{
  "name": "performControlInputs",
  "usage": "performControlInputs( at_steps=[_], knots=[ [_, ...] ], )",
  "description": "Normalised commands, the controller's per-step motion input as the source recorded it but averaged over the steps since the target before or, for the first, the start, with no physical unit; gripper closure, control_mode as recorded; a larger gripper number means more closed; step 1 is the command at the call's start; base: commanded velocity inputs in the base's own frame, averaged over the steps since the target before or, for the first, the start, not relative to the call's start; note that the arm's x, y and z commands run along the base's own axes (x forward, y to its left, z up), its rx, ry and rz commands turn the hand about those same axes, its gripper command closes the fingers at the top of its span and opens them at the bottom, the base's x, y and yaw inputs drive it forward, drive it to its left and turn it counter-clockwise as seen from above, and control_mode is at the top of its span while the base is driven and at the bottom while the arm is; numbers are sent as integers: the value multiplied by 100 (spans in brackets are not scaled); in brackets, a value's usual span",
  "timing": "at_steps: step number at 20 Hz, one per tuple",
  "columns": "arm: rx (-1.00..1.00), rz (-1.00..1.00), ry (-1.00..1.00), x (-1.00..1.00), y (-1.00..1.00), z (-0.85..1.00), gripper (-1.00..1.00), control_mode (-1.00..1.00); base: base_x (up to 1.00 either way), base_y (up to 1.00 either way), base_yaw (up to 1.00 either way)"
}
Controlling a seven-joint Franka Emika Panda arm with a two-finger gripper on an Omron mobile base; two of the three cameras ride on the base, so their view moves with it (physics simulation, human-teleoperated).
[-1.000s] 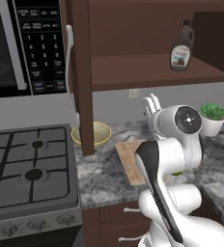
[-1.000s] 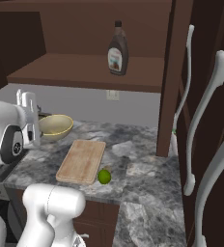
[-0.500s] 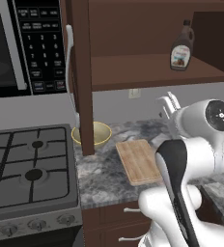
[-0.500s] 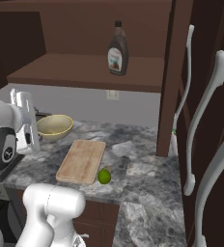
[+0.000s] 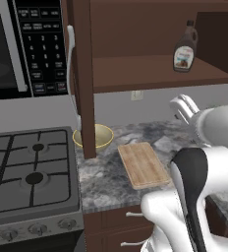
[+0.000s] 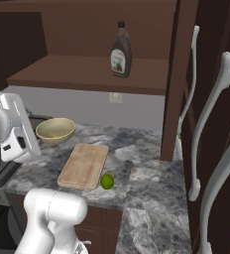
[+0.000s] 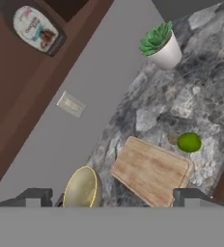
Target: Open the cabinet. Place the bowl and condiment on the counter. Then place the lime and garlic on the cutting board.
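Bottle (image 6: pixel 121 49) of condiment, next in line by the look of things: upright on the open cabinet's shelf (image 5: pixel 150 74), high above the counter (image 6: pixel 142 173) and well apart from the gripper (image 6: pixel 5 106). Nearest, jaws spread wide and holding nothing, raised and drawn back, in line with the cutting board. Just below and ahead, bowl (image 5: pixel 92 137) already down on the counter, close beside the cutting board (image 6: pixel 84 165). Lime (image 6: pixel 106 181) on the counter at the board's near corner, seemingly touching its edge, not on it. Farther back, bottle's long axis vertical, up and to the far side of the jaws, so probably a rise and a level approach around its body. Garlic not made out for certain.
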Motion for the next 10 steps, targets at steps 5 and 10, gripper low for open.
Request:
performControlInputs(
  at_steps=[5, 10],
  knots=[
    [-17, 7, -12, -35, -19, 16, -100, -100, 0, 0, 0],
    [-16, 8, -13, -30, -6, 29, -100, -100, 0, 0, 0]
  ],
)
